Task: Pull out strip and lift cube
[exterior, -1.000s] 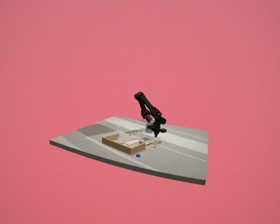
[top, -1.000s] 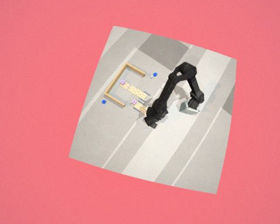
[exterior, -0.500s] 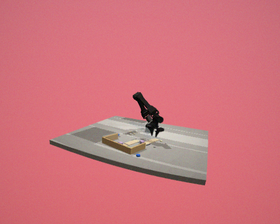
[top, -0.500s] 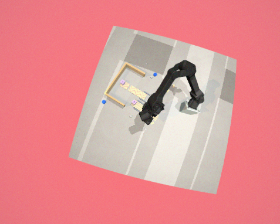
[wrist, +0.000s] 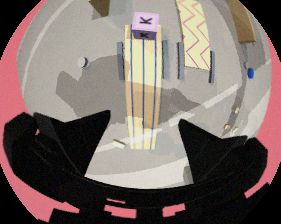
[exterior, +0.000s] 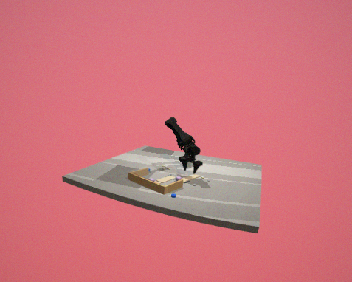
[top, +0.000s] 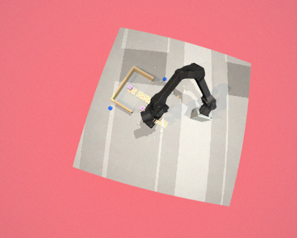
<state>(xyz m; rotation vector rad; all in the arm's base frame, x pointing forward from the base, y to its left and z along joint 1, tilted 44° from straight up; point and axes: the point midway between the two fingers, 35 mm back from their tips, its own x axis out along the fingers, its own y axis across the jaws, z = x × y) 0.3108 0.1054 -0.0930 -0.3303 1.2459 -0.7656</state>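
Note:
A plain striped strip (wrist: 144,90) (top: 162,123) lies in one piece on the table and carries a purple cube (wrist: 143,23) (top: 142,108) (exterior: 178,178) labelled K on its far end. My gripper (wrist: 145,117) (top: 149,119) (exterior: 190,169) is open and empty, a little above the near end of this strip.
A three-sided wooden frame (top: 122,83) (exterior: 154,185) surrounds the far end of the zigzag strip. Two blue markers (top: 164,79) (top: 110,108) lie beside it, one by an open end and one by a closed corner. The arm's base (top: 205,115) stands to the right on the grey table (top: 177,162).

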